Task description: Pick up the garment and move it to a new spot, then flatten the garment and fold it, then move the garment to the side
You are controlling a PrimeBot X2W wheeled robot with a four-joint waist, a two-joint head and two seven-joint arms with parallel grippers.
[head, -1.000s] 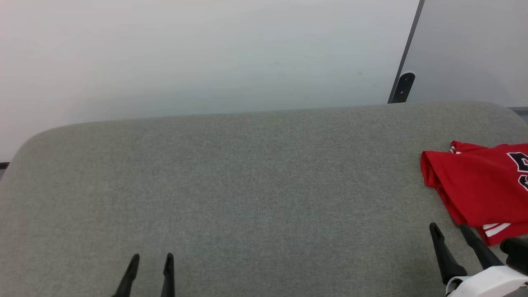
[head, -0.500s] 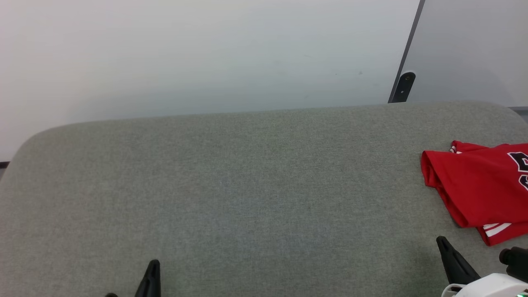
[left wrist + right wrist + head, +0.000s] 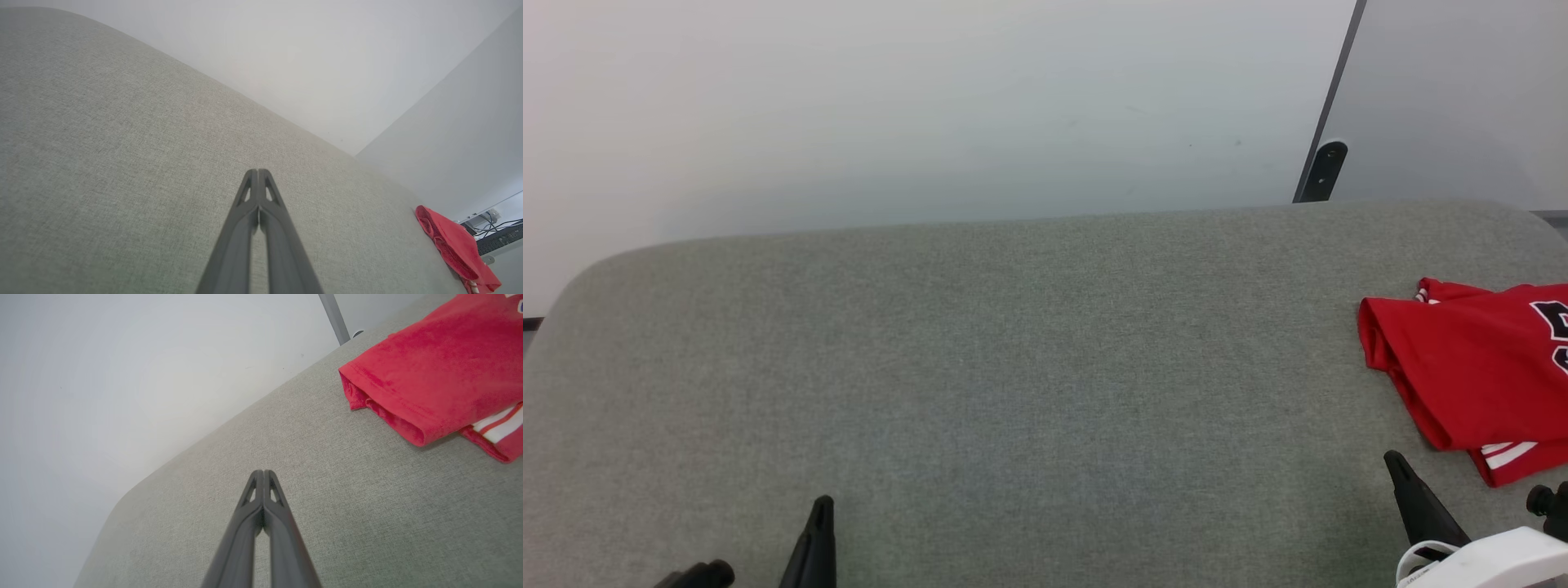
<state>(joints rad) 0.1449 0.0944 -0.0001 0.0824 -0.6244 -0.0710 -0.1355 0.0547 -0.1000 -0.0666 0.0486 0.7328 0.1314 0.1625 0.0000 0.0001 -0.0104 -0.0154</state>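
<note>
The garment (image 3: 1474, 371) lies folded at the right edge of the grey tabletop (image 3: 1013, 367) and runs out of the head view on that side. Its red body is uppermost, and red-and-white striped trim shows at its near corner. The left hand (image 3: 822, 503) is clenched on nothing at the near left, fingers pressed together, well apart from the garment. The right hand (image 3: 1393, 460) is likewise clenched and empty, near the garment's near corner but not touching it. An unbroken span of grey fabric runs between the two hands and out to the far edge, which ends in rounded corners. A pale wall (image 3: 931, 106) stands directly behind that edge, and a dark post (image 3: 1321, 171) rises at the far right. The right wrist view shows the garment's left edge as a doubled, rolled fold, which also shows in the head view. The left wrist view shows cables (image 3: 491, 226) beyond the tabletop's right end, past the garment.
</note>
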